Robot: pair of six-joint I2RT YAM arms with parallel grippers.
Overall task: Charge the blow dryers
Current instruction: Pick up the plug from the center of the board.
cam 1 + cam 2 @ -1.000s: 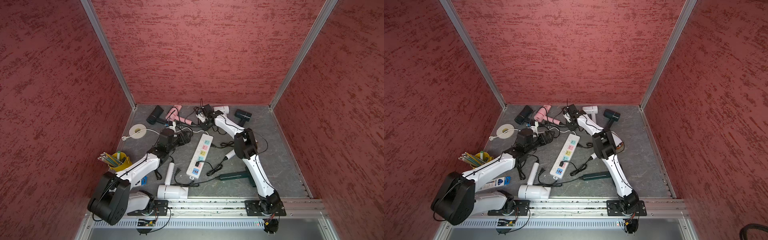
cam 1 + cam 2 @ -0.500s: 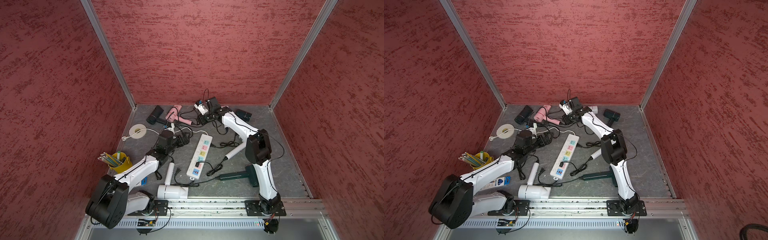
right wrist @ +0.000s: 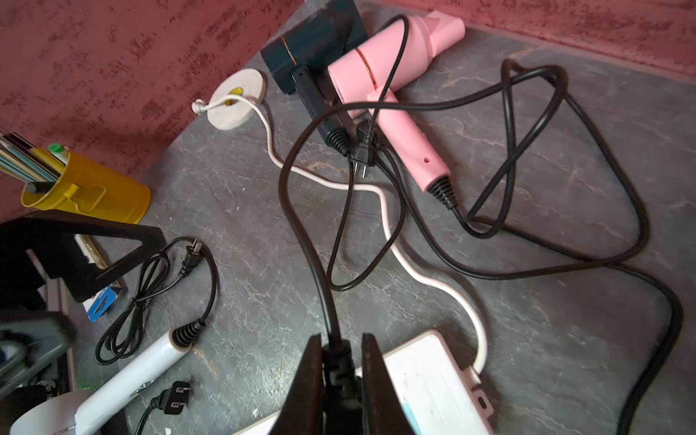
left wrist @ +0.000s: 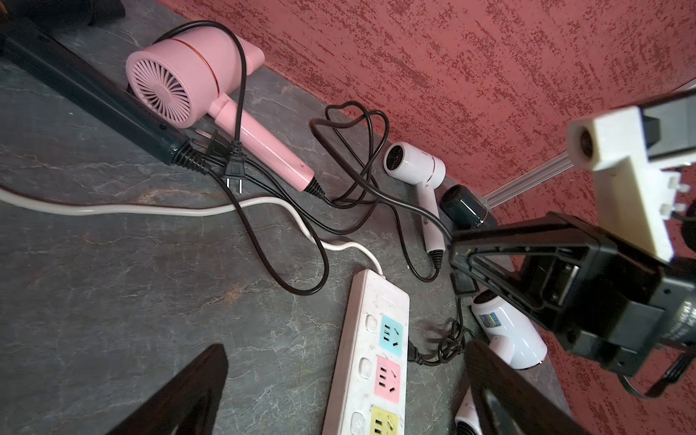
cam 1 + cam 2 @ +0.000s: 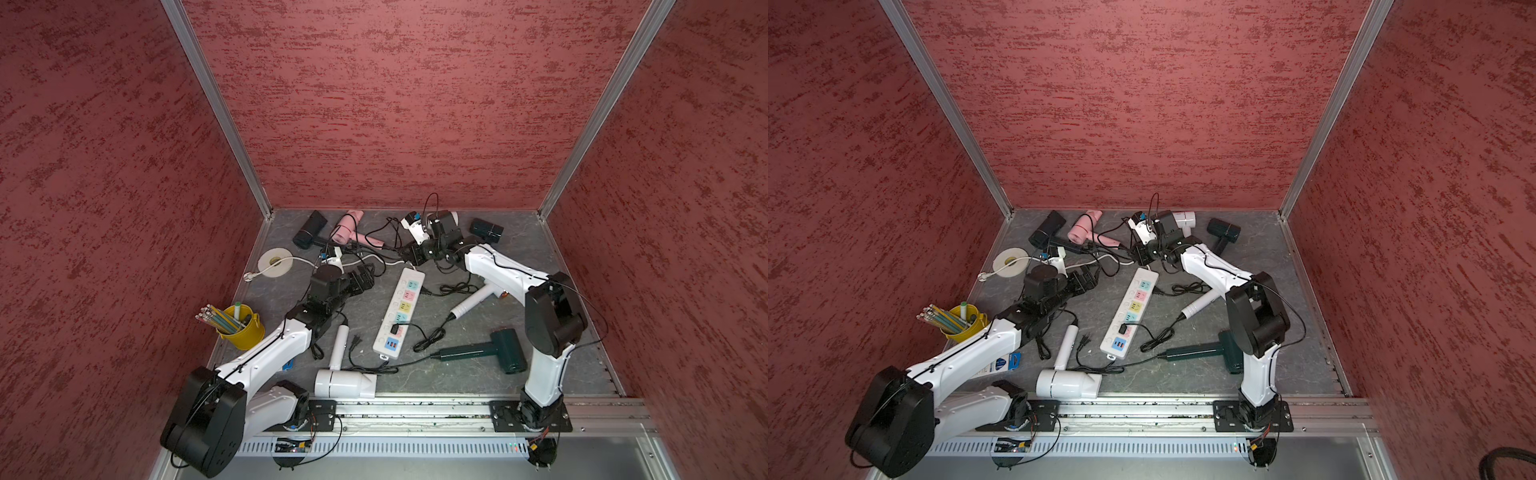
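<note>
Grey marbled tabletop (image 5: 465,380), red-walled on three sides: corded plastic blow dryers (image 5: 345,382) ring the long white power strip (image 5: 399,316), right edge bare. Right gripper (image 3: 337,341) pinches a black plug (image 3: 335,373) over its far end; left gripper (image 5: 365,275) gapes wide.

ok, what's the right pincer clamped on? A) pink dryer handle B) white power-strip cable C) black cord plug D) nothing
C: the right wrist view shows the right pincer shut on a black plug, its cord leading out between the fingers, near the end of the power strip.
</note>
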